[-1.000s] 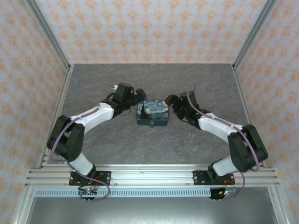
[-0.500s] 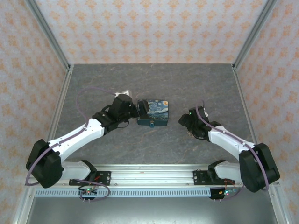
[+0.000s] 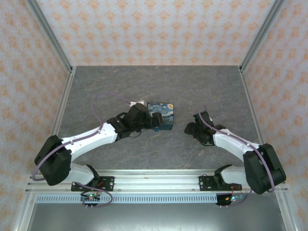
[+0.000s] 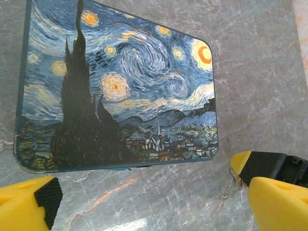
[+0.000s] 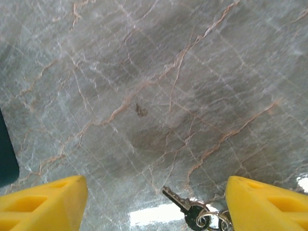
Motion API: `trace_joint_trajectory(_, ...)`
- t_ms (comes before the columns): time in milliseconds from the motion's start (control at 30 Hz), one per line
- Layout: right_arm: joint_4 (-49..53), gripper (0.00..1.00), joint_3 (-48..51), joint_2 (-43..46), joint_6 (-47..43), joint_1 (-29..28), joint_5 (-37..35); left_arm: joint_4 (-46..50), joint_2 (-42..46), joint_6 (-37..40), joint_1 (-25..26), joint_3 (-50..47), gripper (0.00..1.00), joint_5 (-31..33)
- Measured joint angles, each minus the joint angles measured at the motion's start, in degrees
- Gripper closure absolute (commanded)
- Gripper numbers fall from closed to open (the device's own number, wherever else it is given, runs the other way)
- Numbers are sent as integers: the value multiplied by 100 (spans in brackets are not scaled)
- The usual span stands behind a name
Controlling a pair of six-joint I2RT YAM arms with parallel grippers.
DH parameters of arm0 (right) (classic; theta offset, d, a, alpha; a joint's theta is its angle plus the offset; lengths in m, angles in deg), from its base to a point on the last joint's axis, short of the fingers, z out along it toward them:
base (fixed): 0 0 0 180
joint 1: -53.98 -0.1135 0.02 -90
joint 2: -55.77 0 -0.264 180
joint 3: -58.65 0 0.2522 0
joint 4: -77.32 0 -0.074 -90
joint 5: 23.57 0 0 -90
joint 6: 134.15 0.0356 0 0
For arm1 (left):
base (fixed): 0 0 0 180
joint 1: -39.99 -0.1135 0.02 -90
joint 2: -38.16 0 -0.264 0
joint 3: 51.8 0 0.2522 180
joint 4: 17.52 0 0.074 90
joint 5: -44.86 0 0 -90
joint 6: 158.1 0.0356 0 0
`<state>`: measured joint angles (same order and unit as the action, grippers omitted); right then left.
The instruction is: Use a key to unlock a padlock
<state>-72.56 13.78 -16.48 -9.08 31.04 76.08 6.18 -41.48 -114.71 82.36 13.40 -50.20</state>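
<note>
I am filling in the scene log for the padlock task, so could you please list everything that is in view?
Tin box: one, blue, starry-night painting on the lid, mid-table.
Keys: small bunch on a ring, count unclear, dark and silver, flat on the table.
Table: one, grey marble pattern.
Walls: three, orange-patterned, around the table.
Rail: one, aluminium, near edge.
Left arm: one, white and black, reaching to the box.
Right arm: one, white and black, right of the box.
Left tool: one, yellow fingers, open, at the box's edge.
Right tool: one, yellow fingers, open, over the keys.
</note>
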Motion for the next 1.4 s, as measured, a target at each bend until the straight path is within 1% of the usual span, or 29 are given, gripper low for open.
trace_joint_trajectory(133, 35, 31, 98, 39, 20, 2, 203, -35, -15, -2, 17, 90, 0, 2)
trace_joint_trajectory(333, 39, 35, 382, 452, 212, 9, 470, -74, -83, -2, 39, 125, 0, 0)
trace_joint_trajectory(533, 109, 41, 463, 568, 470, -398, 498, -81, -232, -2, 39, 146, 0, -2)
trace_joint_trajectory(700, 367, 44, 179, 190, 492, -702, 120, -81, -304, 0, 39, 201, 0, -2)
trace_joint_trajectory(1000, 684, 49, -90, -153, 442, -857, -223, -83, -308, 0, 39, 221, 0, -2)
trace_joint_trajectory(1200, 898, 55, -260, -369, 352, -981, -426, -52, -315, 0, 39, 304, 0, 0)
trace_joint_trajectory(1400, 1110, 62, -422, -597, 271, -1191, -787, -13, -313, -13, 39, 409, 0, 22)
